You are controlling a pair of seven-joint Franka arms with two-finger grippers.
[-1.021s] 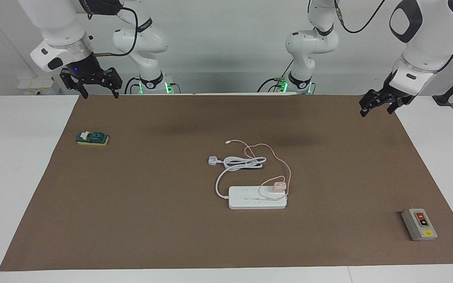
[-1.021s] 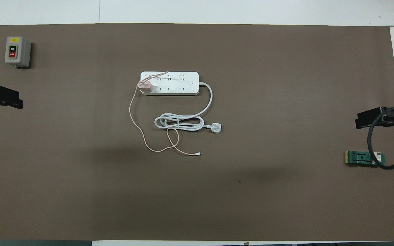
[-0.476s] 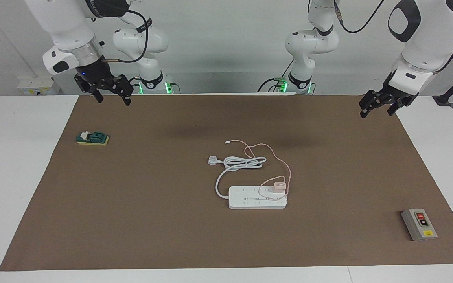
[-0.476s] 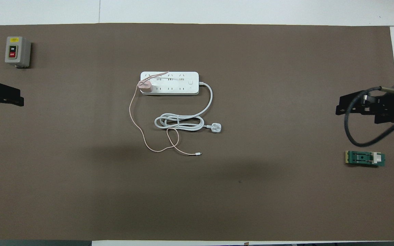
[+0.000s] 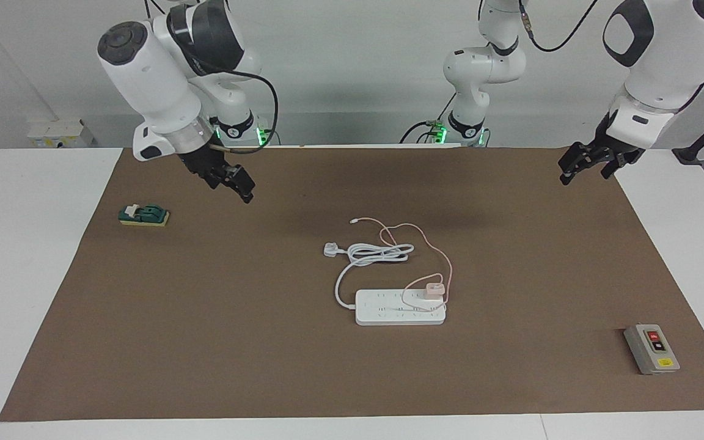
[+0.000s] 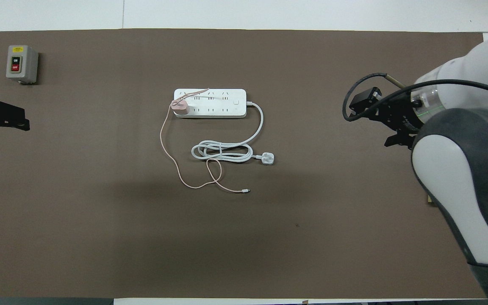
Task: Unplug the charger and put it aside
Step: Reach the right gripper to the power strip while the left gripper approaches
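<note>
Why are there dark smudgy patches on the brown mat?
Facing view: soft shadows on the mat nearer the robots than the charger, likely cast by the raised arms. Overhead view: the same dim patches; the right arm looms big.

Charger (image 5: 434, 288) plugged in power strip (image 5: 400, 307) mid-mat, pink cable (image 5: 425, 244) looped twd robots, R gripper (image 5: 239, 186) up over mat nr green switch (image 5: 143, 214), L gripper (image 5: 585, 168) up over mat corner, grey btn box (image 5: 651, 349) at L arm's end
</note>
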